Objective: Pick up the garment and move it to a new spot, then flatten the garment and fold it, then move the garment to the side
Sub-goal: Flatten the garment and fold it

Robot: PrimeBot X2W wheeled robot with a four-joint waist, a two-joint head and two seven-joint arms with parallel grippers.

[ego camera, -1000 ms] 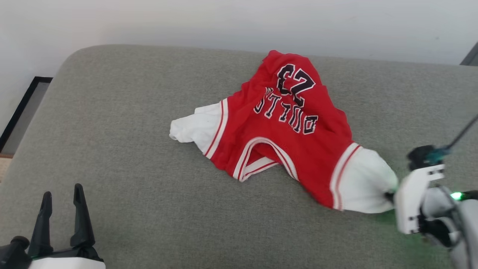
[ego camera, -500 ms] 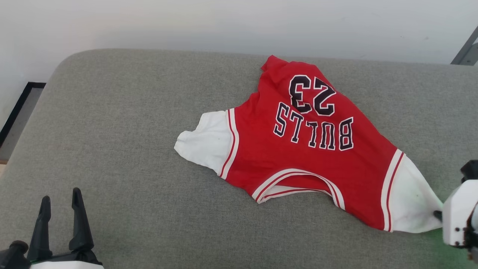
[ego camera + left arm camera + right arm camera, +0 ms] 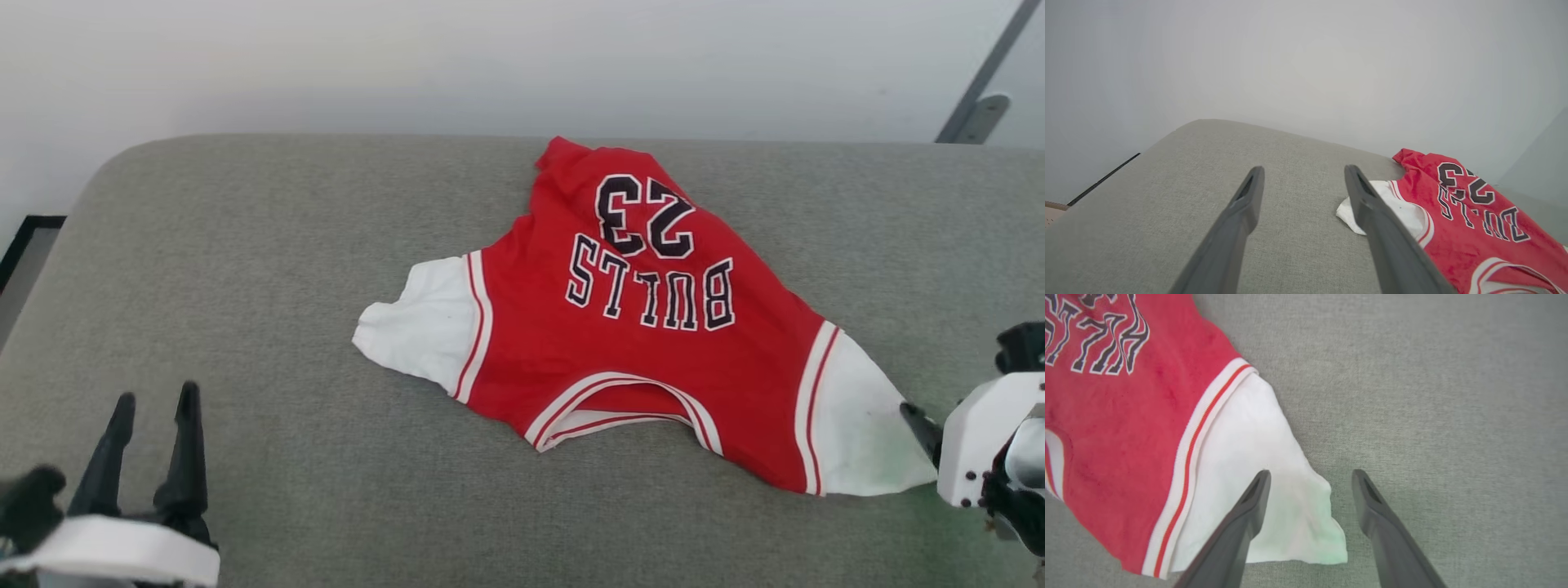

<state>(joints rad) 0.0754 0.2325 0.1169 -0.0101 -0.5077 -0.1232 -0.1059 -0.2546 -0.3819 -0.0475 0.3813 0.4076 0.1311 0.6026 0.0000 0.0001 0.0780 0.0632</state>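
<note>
While the red Bulls 23 jersey (image 3: 645, 327) lies spread, lettering up, on the grey fabric cushion (image 3: 245, 269), my right gripper (image 3: 1310, 473) stands wide at its white sleeve (image 3: 1249, 449) tip, one finger over the cloth, gripping nothing. My left gripper (image 3: 159, 392) is wide too, empty, well apart from it.

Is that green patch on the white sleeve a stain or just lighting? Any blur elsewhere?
Right wrist view: soft green cast on the white sleeve tip of the red jersey T-shirt, likely light, not stain. Head view: same tint by the right gripper; the left gripper looks blurred.
</note>
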